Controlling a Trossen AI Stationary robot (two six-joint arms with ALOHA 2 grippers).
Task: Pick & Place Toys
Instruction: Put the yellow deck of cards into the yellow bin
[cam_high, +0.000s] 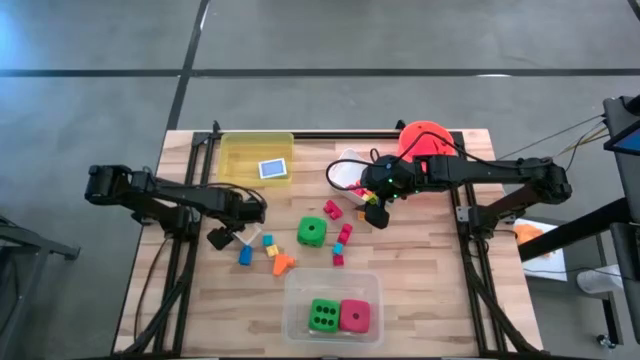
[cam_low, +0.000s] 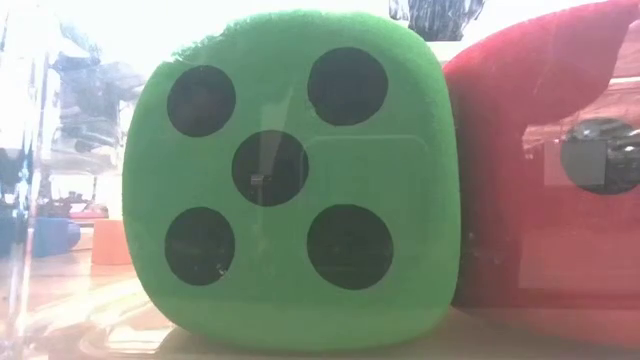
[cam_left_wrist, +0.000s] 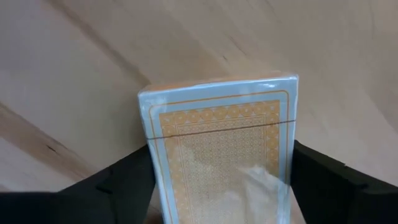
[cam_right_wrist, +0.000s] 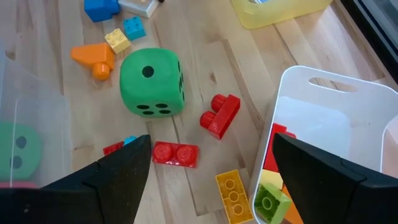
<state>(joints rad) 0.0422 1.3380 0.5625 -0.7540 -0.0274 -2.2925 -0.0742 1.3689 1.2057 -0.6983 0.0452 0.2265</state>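
My left gripper (cam_high: 224, 238) is at the table's left middle, closing on a flat beige tile with an orange pattern (cam_left_wrist: 224, 149). My right gripper (cam_high: 375, 210) hangs open and empty beside the white tub (cam_high: 348, 170), over loose red (cam_right_wrist: 176, 153) and yellow (cam_right_wrist: 234, 194) blocks. A green die (cam_high: 311, 232) stands on the table at mid-centre. A green die (cam_high: 322, 315) and a pink die (cam_high: 354, 316) sit in the clear tub (cam_high: 332, 280). A blue tile (cam_high: 273, 169) lies in the yellow tub (cam_high: 240, 155). My left gripper is closing on the beige tile at its two long edges (cam_left_wrist: 155, 155) between its two fingers (cam_left_wrist: 124, 183). The tile's patterned face is toward the wrist camera and its far end sticks out past the fingers. Whether the tile touches the table, I cannot tell.
Blue (cam_high: 245, 256), yellow (cam_high: 268, 241), orange (cam_high: 283, 264) and red-pink (cam_high: 343, 238) blocks lie scattered around the table's centre. The white tub holds several blocks (cam_right_wrist: 270, 199). An orange bucket (cam_high: 425, 140) stands at the far right edge.
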